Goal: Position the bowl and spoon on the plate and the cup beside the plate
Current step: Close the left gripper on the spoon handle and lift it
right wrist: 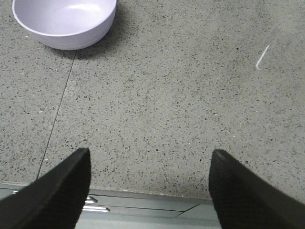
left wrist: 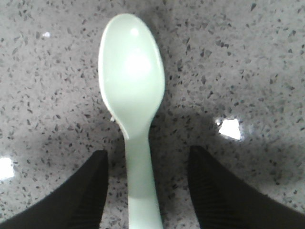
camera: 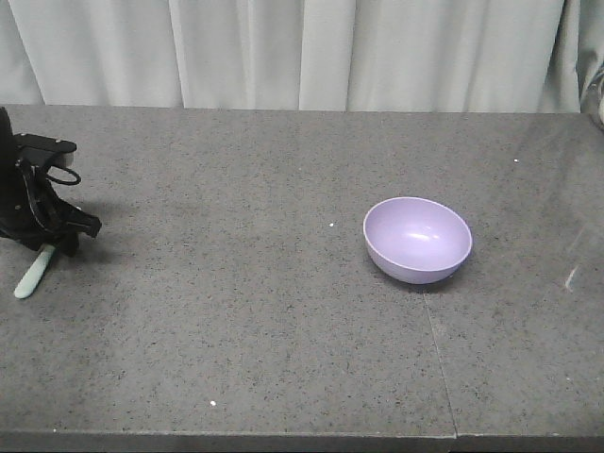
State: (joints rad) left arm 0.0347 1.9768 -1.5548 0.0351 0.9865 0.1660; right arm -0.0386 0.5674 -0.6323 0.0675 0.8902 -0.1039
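Left wrist-mounted view: the spoon (left wrist: 132, 81) lies flat on the speckled desk (left wrist: 248, 57), its scoop pointing to 12 o'clock. The left claw (left wrist: 147, 152) straddles the handle, partly open, with desk showing on each side, gripping nothing. In the front view the bowl (camera: 418, 238) sits upright toward 3 o'clock, the spoon at 9. The right claw (right wrist: 150, 155) gapes wide and empty, the bowl at its 11 o'clock.
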